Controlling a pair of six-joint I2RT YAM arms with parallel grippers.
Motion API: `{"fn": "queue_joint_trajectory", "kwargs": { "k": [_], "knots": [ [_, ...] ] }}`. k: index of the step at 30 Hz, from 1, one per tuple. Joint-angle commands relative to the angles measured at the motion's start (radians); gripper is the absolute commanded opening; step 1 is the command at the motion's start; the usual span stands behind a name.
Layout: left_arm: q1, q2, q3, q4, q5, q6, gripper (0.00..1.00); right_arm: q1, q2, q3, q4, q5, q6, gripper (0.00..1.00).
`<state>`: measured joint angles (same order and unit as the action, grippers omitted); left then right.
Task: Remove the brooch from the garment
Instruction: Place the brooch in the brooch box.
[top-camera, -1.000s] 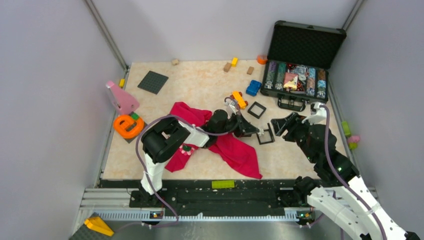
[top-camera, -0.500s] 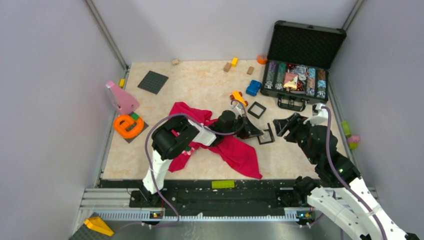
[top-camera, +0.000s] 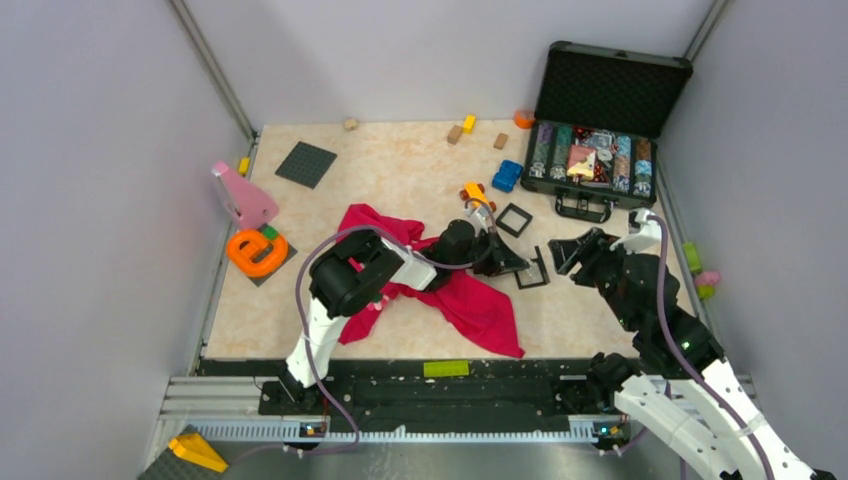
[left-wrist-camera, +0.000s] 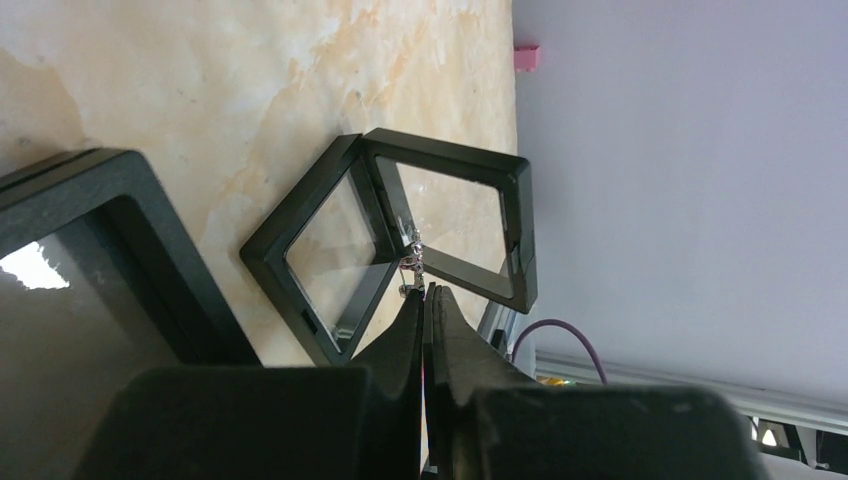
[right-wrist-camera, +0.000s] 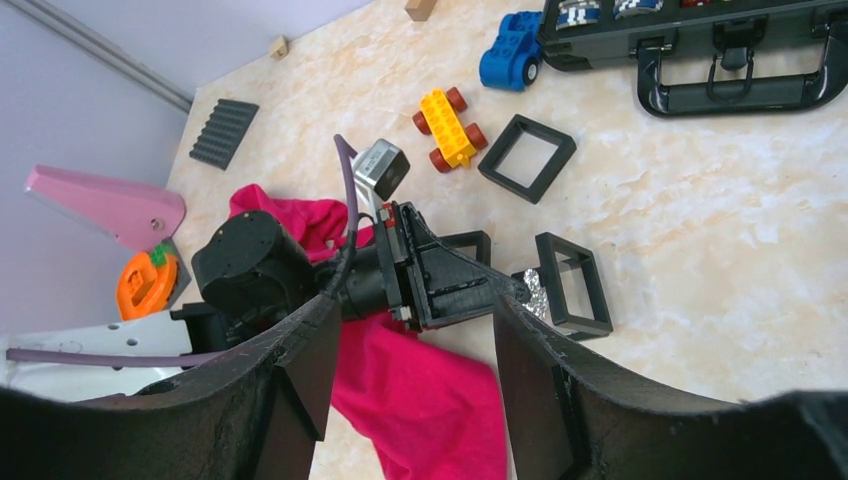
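Observation:
The crimson garment lies crumpled at mid-table, also in the right wrist view. My left gripper reaches past it to the right, shut, with a small silvery glittering brooch pinched at its tips. The brooch hangs just over an open black frame case. A pink-and-white flower shape shows partly on the garment by the left arm's elbow. My right gripper hovers open right of the case, holding nothing, its fingers framing the left gripper.
An open black chip case stands at the back right. A second black frame, a yellow toy car and a blue one lie behind the grippers. An orange ring toy and a pink piece sit at the left edge.
My left arm has stretched further right, carrying its shut tips closer over the black frame case. The right gripper has drawn back slightly and stays open.

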<state>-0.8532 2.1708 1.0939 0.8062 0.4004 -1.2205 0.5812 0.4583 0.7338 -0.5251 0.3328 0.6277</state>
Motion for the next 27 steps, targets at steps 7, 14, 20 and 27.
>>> {"fn": "queue_joint_trajectory", "kwargs": {
  "k": [7,14,20,27],
  "knots": [
    [-0.007,0.041,0.071,0.006,-0.010,0.028,0.00,-0.001,-0.015,0.020,-0.012,0.021,-0.016,0.59],
    [-0.009,0.053,0.087,-0.022,-0.009,0.042,0.00,-0.001,-0.022,0.017,-0.014,0.028,-0.016,0.59],
    [-0.011,0.063,0.097,-0.030,0.006,0.037,0.00,-0.001,-0.022,0.019,-0.016,0.033,-0.018,0.58],
    [-0.010,0.038,0.105,-0.119,0.000,0.071,0.20,-0.001,-0.022,0.016,-0.016,0.034,-0.014,0.58]
  ]
}}
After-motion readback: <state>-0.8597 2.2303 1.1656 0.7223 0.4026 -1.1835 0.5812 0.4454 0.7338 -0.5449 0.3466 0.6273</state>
